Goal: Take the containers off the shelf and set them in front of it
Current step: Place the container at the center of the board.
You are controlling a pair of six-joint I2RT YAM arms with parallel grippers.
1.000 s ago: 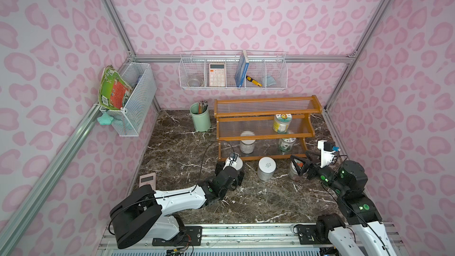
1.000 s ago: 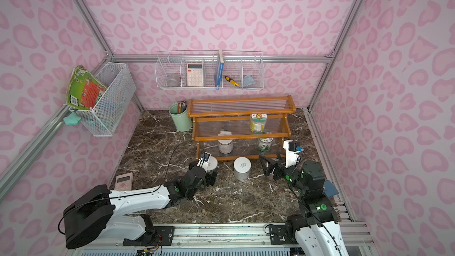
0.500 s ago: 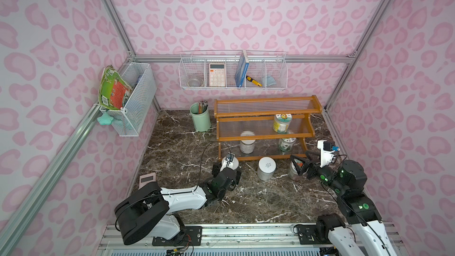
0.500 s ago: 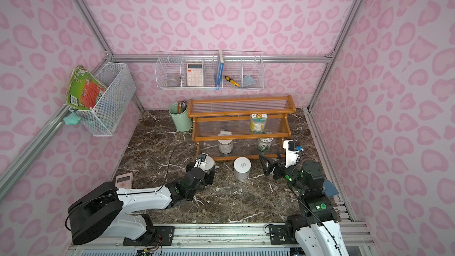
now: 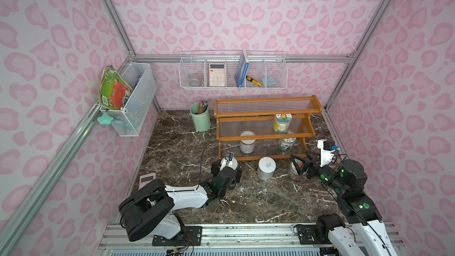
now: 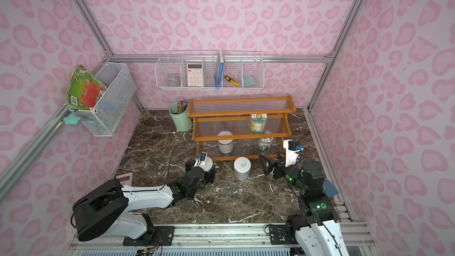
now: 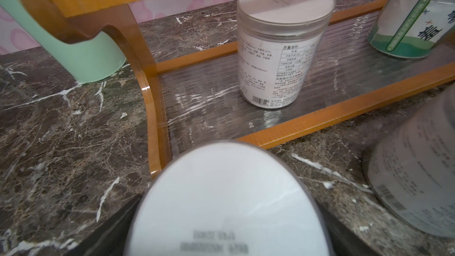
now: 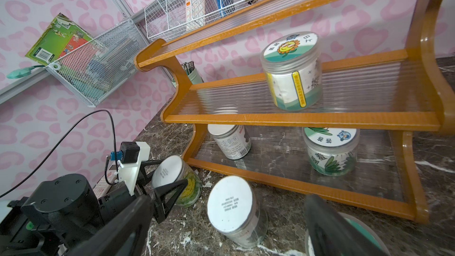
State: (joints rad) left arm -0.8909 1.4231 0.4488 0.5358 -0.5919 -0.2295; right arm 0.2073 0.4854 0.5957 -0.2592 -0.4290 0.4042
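Half done: our right gripper (image 5: 295, 166) gaped open, we couldn't read the hold of the left gripper (image 5: 227, 168) on its white-lidded jar (image 7: 231, 193), shelf (image 5: 266, 137) next.

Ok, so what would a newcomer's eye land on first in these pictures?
Probably the pink blotched walls all round, then the orange-brown shelf at the back of the marble table, a sunflower-lidded jar on its middle tier. In front, the left gripper grips a white-lidded jar, and the right gripper stands open over another jar.
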